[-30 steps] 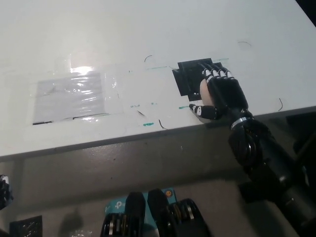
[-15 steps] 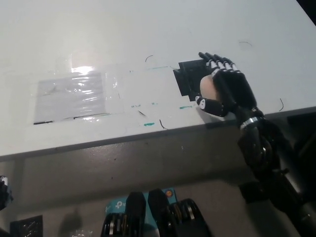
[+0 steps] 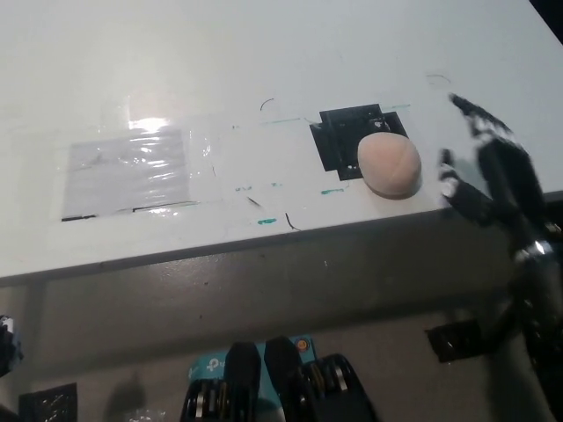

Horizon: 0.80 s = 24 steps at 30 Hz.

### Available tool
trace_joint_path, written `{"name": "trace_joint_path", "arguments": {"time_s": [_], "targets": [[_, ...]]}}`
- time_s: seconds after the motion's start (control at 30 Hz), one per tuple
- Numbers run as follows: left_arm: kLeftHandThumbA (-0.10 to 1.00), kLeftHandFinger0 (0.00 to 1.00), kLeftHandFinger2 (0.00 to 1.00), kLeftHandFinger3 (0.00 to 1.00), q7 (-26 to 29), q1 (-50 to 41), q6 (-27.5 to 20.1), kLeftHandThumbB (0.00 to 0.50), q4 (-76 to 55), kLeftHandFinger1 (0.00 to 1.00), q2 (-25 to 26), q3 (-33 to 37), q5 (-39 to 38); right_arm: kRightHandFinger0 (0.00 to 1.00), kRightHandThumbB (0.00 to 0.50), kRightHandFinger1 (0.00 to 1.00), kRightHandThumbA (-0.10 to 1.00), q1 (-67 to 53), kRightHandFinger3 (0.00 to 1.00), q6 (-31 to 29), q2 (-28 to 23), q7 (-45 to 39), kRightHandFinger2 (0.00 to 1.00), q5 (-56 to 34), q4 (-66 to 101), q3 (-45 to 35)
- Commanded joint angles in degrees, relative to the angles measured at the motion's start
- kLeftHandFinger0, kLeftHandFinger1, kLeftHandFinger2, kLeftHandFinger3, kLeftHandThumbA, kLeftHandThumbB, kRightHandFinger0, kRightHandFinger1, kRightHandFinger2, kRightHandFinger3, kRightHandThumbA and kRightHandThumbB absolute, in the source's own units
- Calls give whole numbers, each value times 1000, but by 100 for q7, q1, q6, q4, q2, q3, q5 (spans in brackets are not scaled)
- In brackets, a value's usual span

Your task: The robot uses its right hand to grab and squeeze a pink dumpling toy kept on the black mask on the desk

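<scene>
Right hand (image 3: 493, 176) is seen spread wide, holding nothing, just beside the pink dumpling toy (image 3: 389, 163), which sits partly on the black mask (image 3: 343, 132) near the desk (image 3: 264, 53) edge. Fingers should probably be wrapped evenly before squeezing.

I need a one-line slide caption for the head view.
Open black right hand beside the pink dumpling toy lying on the black mask.

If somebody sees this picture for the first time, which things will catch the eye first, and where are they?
First comes the pink dumpling toy, which lies partly on the black mask near the front edge of the white desk. To its right the black right hand hovers open and blurred, apart from the toy. A shiny clear plastic sheet lies flat on the desk's left part.
</scene>
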State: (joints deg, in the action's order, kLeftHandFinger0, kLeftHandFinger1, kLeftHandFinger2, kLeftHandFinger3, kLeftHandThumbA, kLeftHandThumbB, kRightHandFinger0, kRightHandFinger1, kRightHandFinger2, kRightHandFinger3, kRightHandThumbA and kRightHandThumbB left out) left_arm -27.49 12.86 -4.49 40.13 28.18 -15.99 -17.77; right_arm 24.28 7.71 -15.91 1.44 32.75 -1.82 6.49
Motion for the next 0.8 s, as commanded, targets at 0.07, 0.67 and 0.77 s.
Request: {"name": "trace_joint_path", "arguments": {"time_s": [0.07, 0.67, 0.77], "targets": [[1000, 0, 62, 60, -12, 42, -207, 500, -23, 0, 152, -43, -44, 523, 149, 607, -40, -500, 944, -481, 200, 321, 759, -775, 90, -538], [1000, 0, 76, 80, -20, 0, -100, 500, -80, 1, 97, -60, -102, 72, 108, 185, -75, -648, 837, -205, 1027, 13, 419, -2565, -714, -1710], [1000, 0, 77, 78, -41, 1, -152, 500, -67, 5, 83, -66, -115, 77, 105, 199, -80, -625, 883, -74, 968, -71, 461, -2616, -767, -1653]]}}
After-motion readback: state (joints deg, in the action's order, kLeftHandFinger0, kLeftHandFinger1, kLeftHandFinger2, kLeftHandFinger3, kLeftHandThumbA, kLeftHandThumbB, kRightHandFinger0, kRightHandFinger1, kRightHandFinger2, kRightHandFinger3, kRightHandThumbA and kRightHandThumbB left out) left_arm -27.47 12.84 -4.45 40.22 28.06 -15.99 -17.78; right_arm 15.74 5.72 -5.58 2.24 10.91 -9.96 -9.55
